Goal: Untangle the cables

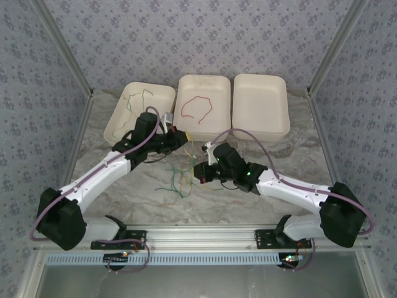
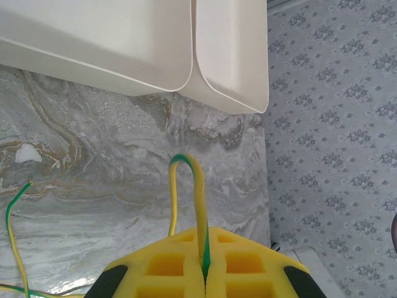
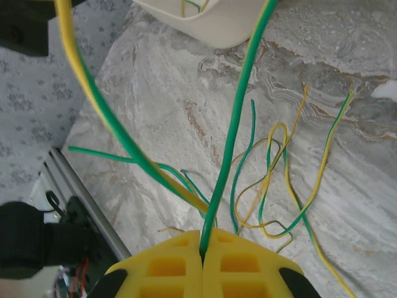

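**Bench inventory: cables and claws**

Marbled bench [image 1: 136, 186]. Three white trays [image 1: 260, 105] along its far edge. Left claw [image 2: 205, 273]: closed, pinching a green-yellow cable [image 2: 200, 205]. Right claw [image 3: 203, 254]: closed, pinching a green cable [image 3: 239, 124]. Loose cables [image 1: 180, 180]: tangled on the bench near both claws.

left gripper [image 2: 205, 273] at bottom edge, yellow pads pressed together, pinching a green-and-yellow cable [image 2: 200, 186] in the seam. the cable rises from the pads, bends over in a tight loop, and comes back down beside the left pad. second green-and-yellow cable [image 2: 12, 217] lies at far left on the marble table [image 2: 111, 155]. two white trays [image 2: 124, 56] [image 2: 239, 62] side by side at top. patterned wall [image 2: 335, 124] on right.
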{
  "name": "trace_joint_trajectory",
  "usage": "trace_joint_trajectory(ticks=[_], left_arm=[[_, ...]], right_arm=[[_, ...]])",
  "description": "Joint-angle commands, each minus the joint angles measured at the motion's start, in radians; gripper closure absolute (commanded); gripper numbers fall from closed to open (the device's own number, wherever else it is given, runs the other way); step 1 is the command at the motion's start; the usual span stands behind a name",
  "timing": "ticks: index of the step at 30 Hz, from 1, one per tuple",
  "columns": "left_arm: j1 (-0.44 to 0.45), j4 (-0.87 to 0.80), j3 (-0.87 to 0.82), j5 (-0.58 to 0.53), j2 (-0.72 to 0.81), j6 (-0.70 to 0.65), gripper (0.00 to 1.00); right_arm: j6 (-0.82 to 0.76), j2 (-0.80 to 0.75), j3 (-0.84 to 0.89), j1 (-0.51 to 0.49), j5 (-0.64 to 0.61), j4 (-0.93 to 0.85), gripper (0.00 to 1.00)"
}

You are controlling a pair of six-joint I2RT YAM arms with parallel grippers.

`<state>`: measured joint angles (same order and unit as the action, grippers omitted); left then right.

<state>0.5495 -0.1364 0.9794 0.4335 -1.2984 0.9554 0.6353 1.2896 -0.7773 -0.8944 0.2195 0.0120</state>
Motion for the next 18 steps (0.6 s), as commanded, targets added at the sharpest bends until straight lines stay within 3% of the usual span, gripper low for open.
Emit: trace_joint_trajectory(ticks=[1, 5, 7, 8, 10, 14, 18], left_arm=[[-0.009, -0.037, 0.055, 0.004, -0.001, -0.038, 1.00], [-0.016, -0.088, 0.086, -0.009, -0.014, -0.064, 0.98], [-0.014, -0.126, 0.103, -0.024, -0.018, -0.071, 0.59], [-0.015, -0.130, 0.100, -0.035, -0.008, -0.065, 0.45], [-0.009, -0.144, 0.076, -0.077, 0.038, -0.038, 0.29], [-0.002, -0.216, -0.010, -0.230, 0.208, 0.055, 0.26], [0.057, -0.139, -0.174, -0.354, 0.395, 0.171, 0.23]], right_arm=[[-0.045, -0.030, -0.029, 0.005, -0.044, -0.064, 1.00], [-0.090, -0.068, -0.034, 0.007, -0.097, -0.156, 1.00], [-0.117, -0.090, -0.042, 0.019, -0.115, -0.194, 1.00], [-0.123, -0.100, -0.044, 0.027, -0.110, -0.198, 1.00], [-0.125, -0.122, -0.045, 0.051, -0.084, -0.199, 1.00], [-0.094, -0.153, -0.039, 0.097, -0.035, -0.177, 1.00], [-0.023, -0.178, -0.020, 0.142, 0.014, -0.100, 1.00]])
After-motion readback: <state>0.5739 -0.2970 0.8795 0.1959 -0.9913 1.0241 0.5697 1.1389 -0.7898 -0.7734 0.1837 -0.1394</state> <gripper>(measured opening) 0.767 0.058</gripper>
